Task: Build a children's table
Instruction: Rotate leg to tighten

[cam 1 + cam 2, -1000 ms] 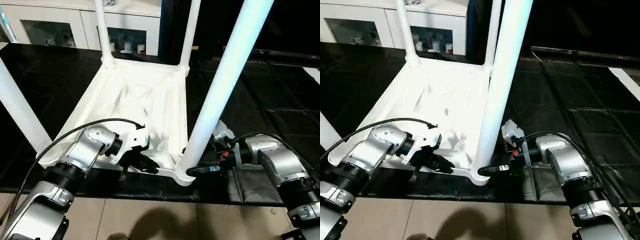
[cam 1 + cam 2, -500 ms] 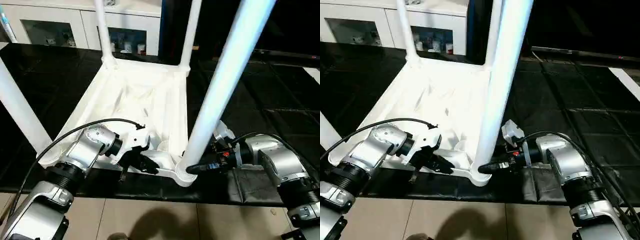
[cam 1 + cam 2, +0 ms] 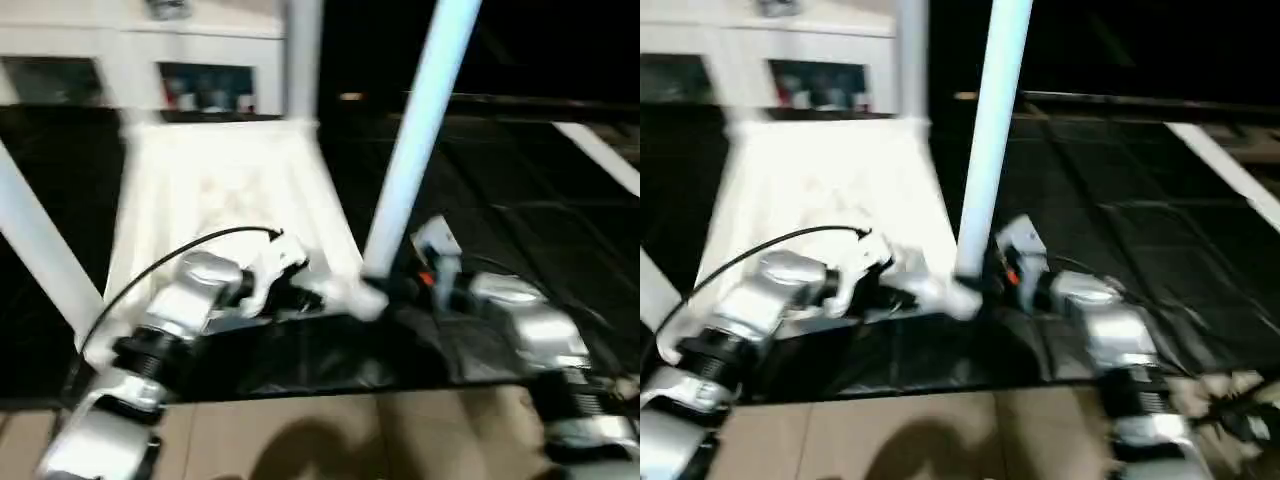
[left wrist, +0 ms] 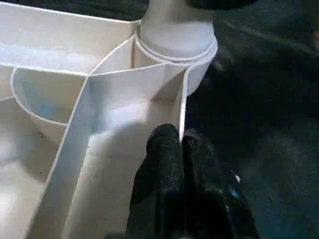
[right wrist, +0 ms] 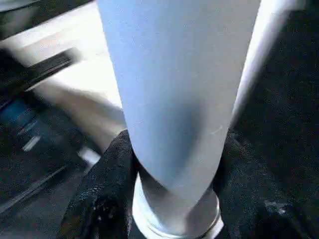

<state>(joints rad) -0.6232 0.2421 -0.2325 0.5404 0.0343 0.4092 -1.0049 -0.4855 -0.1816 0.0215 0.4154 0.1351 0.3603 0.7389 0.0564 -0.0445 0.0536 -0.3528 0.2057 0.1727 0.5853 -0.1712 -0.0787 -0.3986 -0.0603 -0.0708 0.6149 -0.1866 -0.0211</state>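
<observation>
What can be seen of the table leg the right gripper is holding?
The leg is a smooth white plastic tube, standing upright in the near right corner socket of the upside-down tabletop, which lies on a black mat. It widens toward its base, where a ringed collar meets the socket. The right gripper clasps it just above that collar, a black finger on each side. Its upper end runs out of the picture.

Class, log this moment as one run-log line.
left claw: shut on table rim | right claw: shut on leg | leg: upright in corner socket
</observation>
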